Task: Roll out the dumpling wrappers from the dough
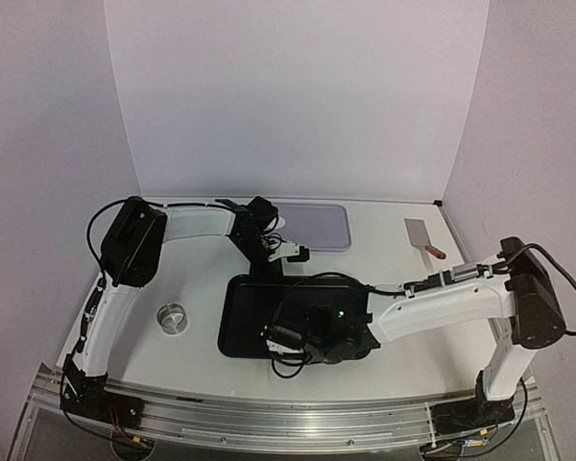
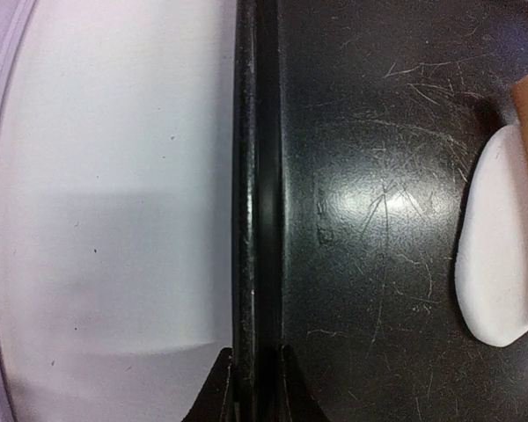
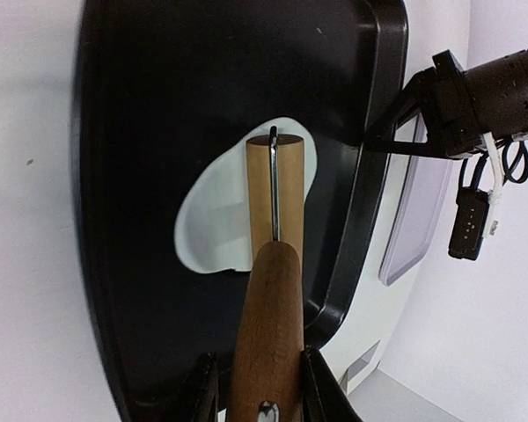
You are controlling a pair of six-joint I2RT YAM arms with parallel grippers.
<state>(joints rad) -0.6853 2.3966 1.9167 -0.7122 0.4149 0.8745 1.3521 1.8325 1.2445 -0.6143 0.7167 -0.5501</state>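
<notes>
The left tool pinches the rim of the black tray, steadying it, while the right tool, clamped on the rolling pin, presses the dough.

Overall light: bright and even from overhead, walls looked a bit purple.
Glare: fat hotspot on the black tray, every scratch lit up.
Shadows: soft grey band lay across the table next to it.
Blur: rolling pin handle was mushy up close, tray's left edge smeared too.
Dough: pretty much blown out, no texture.
</notes>
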